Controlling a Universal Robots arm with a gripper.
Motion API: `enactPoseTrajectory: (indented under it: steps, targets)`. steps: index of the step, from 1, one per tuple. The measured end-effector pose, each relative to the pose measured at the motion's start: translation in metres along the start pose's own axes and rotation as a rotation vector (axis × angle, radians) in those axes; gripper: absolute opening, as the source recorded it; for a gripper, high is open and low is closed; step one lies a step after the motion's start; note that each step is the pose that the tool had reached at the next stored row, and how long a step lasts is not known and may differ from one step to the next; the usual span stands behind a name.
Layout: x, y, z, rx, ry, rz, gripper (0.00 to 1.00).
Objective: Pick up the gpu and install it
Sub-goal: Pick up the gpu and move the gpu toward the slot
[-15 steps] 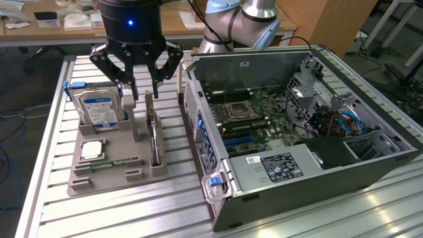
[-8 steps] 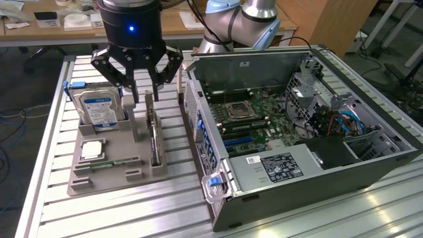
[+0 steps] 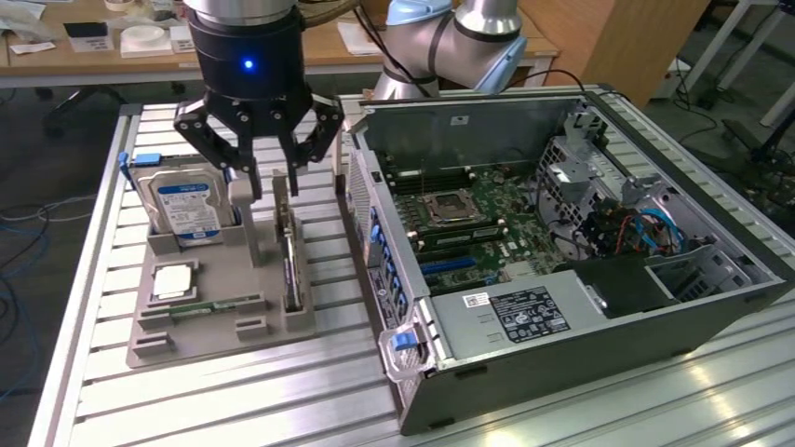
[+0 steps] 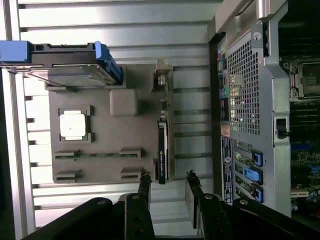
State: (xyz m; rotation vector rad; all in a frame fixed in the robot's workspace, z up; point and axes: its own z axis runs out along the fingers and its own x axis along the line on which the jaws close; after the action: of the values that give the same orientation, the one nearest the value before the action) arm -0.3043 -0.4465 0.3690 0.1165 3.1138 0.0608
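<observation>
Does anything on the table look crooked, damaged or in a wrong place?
Nothing stands out. The gpu stands upright in the gray holder, the hard drive sits straight in its slot, and the open claw hangs above the gpu.

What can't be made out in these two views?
- gpu: edge-on in both views, faces unseen; lower edge sunk in the grey holder.
- Motherboard: wrist view, mostly cut off by the picture edge and hidden behind the case's rear panel.
- Power supply label: exterior view, text too small.
</observation>
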Motion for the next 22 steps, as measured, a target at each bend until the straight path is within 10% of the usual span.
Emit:
enactPoseTrajectory:
  steps: [22]
  targets:
    - [0.000, -0.0006, 0.0155, -0.0003, -0.0019, 0.000, 0.42]
